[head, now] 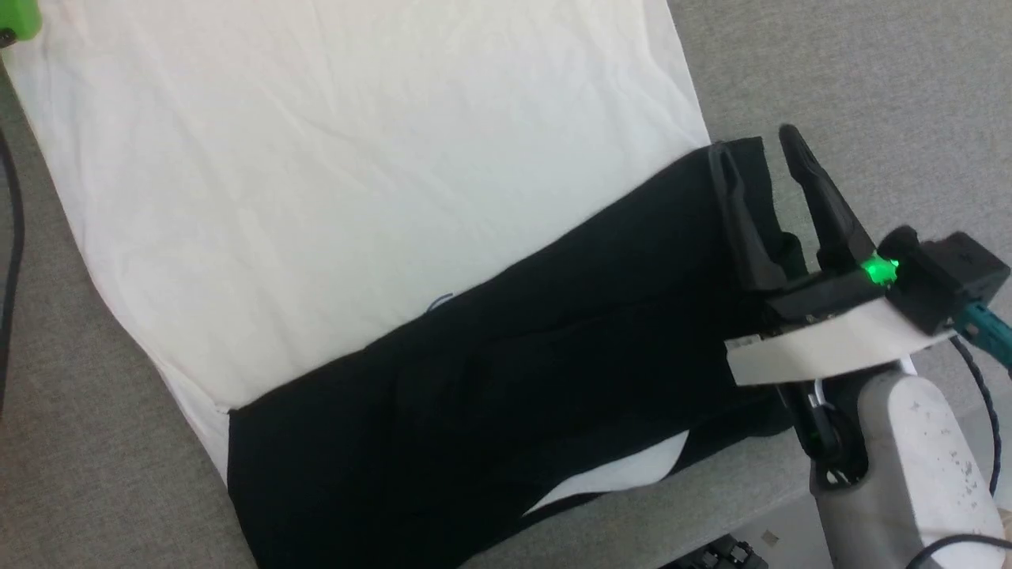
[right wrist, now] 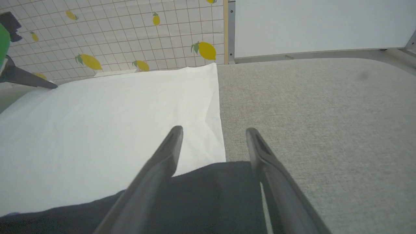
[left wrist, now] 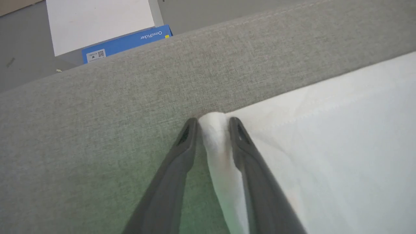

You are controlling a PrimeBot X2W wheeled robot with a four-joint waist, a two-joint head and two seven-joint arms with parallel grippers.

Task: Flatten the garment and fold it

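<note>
Black-sleeved garment [head: 379, 205] spread flat, white body lightly creased

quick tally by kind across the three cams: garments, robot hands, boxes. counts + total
garment: 1
robot hands: 2 (left hand with a pinch of white cloth between its fingers, right hand open over the black sleeve edge)
blue box: 1
total: 4
</note>
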